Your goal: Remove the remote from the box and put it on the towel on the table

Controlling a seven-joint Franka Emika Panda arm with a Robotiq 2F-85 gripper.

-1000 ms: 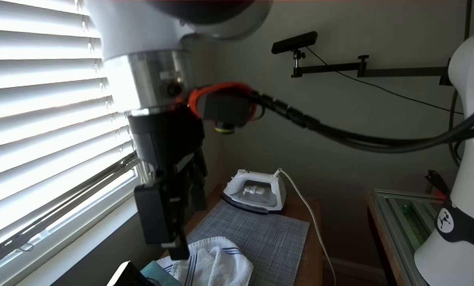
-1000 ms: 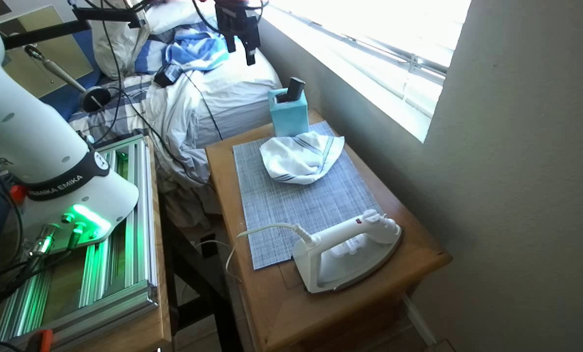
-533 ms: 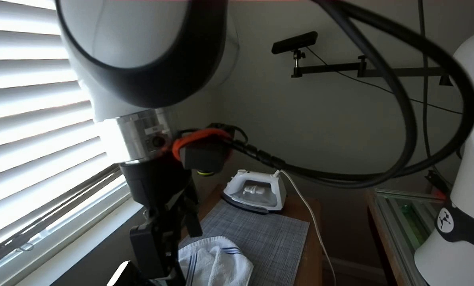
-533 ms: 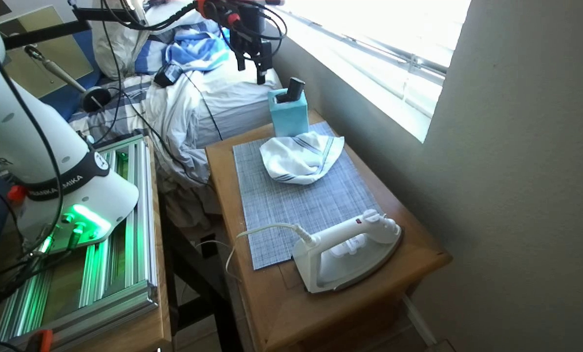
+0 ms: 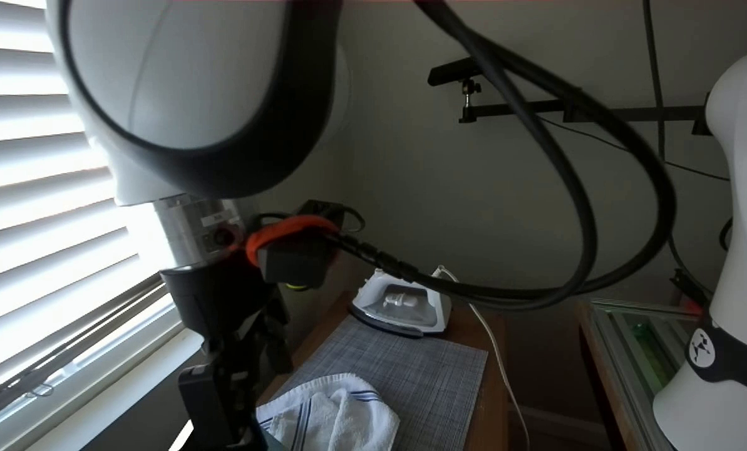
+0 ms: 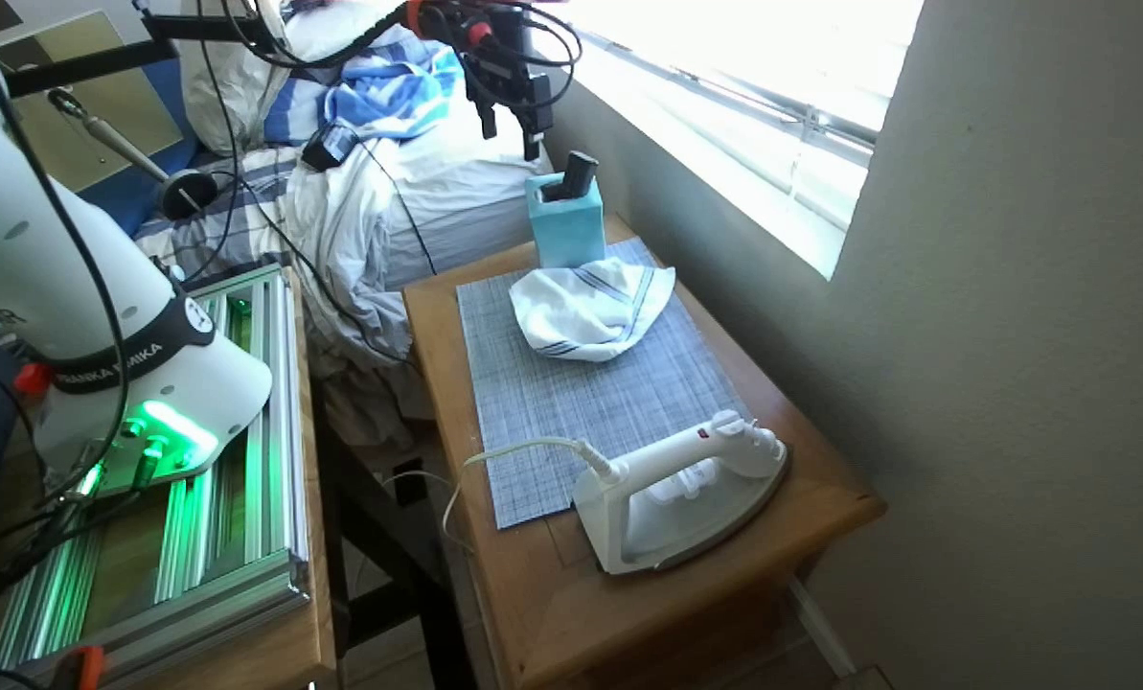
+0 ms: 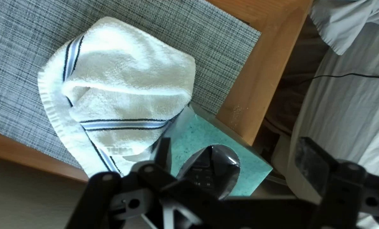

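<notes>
A black remote (image 6: 580, 174) stands tilted in a teal tissue box (image 6: 568, 233) at the end of the table, its upper end sticking out. In the wrist view, the remote's button face (image 7: 200, 178) shows in the oval opening of the box (image 7: 189, 133), partly hidden by the gripper. A white towel with blue stripes (image 6: 585, 311) lies crumpled beside the box; it also shows in the wrist view (image 7: 125, 70). My gripper (image 6: 511, 136) is open and empty, above and beside the box, apart from the remote. In the wrist view, the gripper's (image 7: 236, 154) jaws stand wide apart.
A white iron (image 6: 676, 489) with a cord stands at the table's far end from the box. A grey placemat (image 6: 533, 422) lies under the towel. The window sill and blinds (image 5: 47, 188) run close along the arm. A bed (image 6: 466, 201) is beyond the table edge.
My gripper has moved down and toward the window side, closer to the box, and stays open. The remote, box and towel have not moved.
</notes>
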